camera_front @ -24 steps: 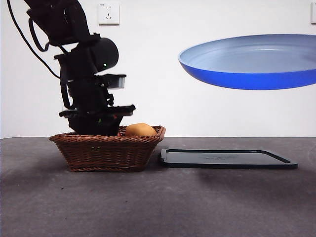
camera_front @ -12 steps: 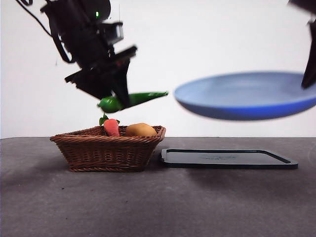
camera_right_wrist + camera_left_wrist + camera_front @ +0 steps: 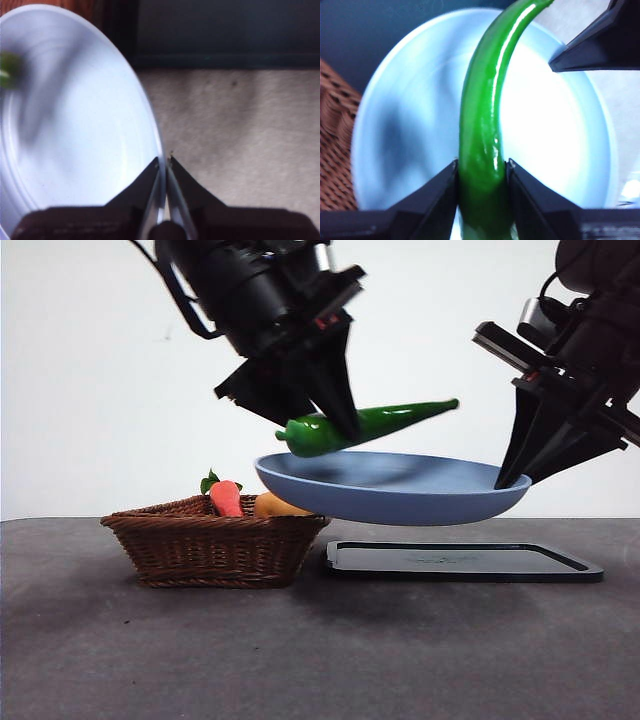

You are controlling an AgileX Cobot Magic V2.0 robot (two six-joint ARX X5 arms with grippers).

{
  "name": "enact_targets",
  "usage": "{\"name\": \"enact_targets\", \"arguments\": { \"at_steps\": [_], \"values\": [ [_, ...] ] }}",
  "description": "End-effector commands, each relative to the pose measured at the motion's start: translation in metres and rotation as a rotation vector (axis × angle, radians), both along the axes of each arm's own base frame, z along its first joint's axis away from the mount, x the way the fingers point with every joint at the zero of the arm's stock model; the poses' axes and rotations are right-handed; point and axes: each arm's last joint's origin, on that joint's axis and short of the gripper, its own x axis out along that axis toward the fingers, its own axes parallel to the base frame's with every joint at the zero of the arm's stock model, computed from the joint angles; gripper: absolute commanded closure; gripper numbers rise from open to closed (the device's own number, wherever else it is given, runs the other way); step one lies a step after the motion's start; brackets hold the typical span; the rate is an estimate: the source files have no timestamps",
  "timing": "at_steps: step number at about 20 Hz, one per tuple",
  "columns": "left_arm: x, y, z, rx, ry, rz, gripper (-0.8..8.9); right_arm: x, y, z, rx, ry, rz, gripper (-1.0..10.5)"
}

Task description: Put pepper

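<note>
The glossy green pepper (image 3: 370,424) hangs tilted just above the blue plate (image 3: 400,495), and my left gripper (image 3: 345,430) is shut on its thick end. In the left wrist view the pepper (image 3: 487,115) runs across the plate (image 3: 410,125) from between my left gripper's (image 3: 482,180) jaws. My right gripper (image 3: 505,480) is shut on the plate's right rim and holds it in the air over the black tray (image 3: 460,562). The right wrist view shows my right gripper (image 3: 163,162) pinching the plate's rim (image 3: 145,115).
A wicker basket (image 3: 215,545) stands on the table at the left, holding an orange-red carrot (image 3: 226,497) and a round yellow-orange fruit (image 3: 272,506). The black tray lies flat to its right, under the plate.
My left gripper carried the pepper up and right from above the basket to over the plate. The right gripper brought the plate down and left, under the pepper.
</note>
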Motion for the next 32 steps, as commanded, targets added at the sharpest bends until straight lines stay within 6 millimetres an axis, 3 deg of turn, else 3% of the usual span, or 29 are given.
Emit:
{"name": "enact_targets", "arguments": {
  "at_steps": [1, 8, 12, 18, 22, 28, 32],
  "values": [
    [0.003, -0.012, -0.008, 0.065, -0.053, -0.004, 6.76, 0.004, 0.003, 0.004, 0.016, -0.013, -0.007, 9.4],
    [0.002, -0.014, -0.015, 0.093, -0.037, -0.021, 6.72, 0.004, 0.004, 0.005, 0.059, -0.006, 0.023, 9.4],
    [0.001, -0.014, -0.020, 0.113, -0.012, -0.022, 6.01, 0.003, 0.004, 0.006, 0.059, -0.007, 0.023, 9.4],
    [-0.001, -0.013, -0.016, 0.099, 0.008, 0.006, 5.92, 0.001, 0.004, 0.005, 0.053, 0.011, 0.023, 9.4],
    [-0.008, -0.007, 0.005, 0.062, -0.024, 0.017, 5.90, 0.001, 0.003, 0.005, 0.049, 0.020, 0.023, 9.4],
    [-0.029, 0.015, 0.052, -0.013, -0.119, 0.031, 5.77, 0.001, 0.003, 0.005, 0.046, 0.022, 0.016, 9.4],
    [-0.051, 0.037, 0.093, -0.096, -0.219, 0.044, 5.77, 0.012, -0.013, 0.019, 0.054, -0.024, -0.054, 9.4]
  ]
}}
